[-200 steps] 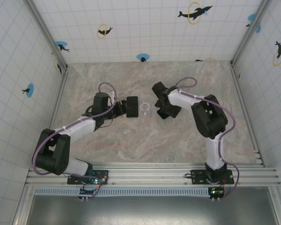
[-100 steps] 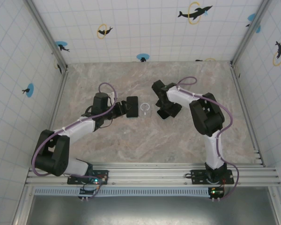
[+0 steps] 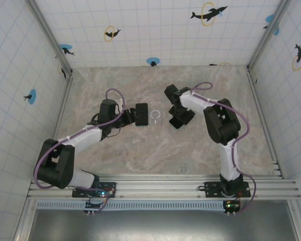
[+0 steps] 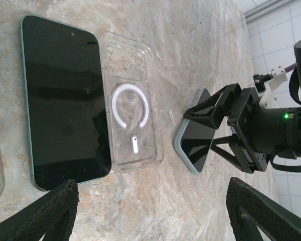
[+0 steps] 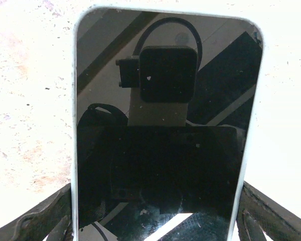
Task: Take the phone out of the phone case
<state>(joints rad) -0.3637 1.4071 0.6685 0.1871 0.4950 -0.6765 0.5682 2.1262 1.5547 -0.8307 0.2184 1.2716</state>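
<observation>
Phone: lies screen-up on the bench, right of centre. A pale rim runs round the glass. I take the rim for the phone case, but the frames do not settle it.
Right gripper: straddles the phone's long sides, one finger close against each edge. Cannot tell whether the pads are pressing.
Step in hand (judgement): getting a hold on the phone so it can be worked out of the rim.
Doing it well (judgement): grip the rim only, low and square, off the glass. Peel one corner first, not the whole side. The other arm should pin the phone, or it will skate on the smooth marble.
Risk (judgement): a hard squeeze across both sides clamps case and phone together and frees nothing.
Clear case: empty, flat, white ring showing. It sits between the two phones, apart from the gripped one.
Second phone: bare and dark, flat, just beside the clear case and possibly touching it.
Left gripper: wide, holding nothing, over the left long side of the second phone.
Open room: bare bench in front of and behind the row of items. Little room between the two grippers.
Edges: all items sit mid-bench, well apart from the tiled walls and the near rail.
</observation>
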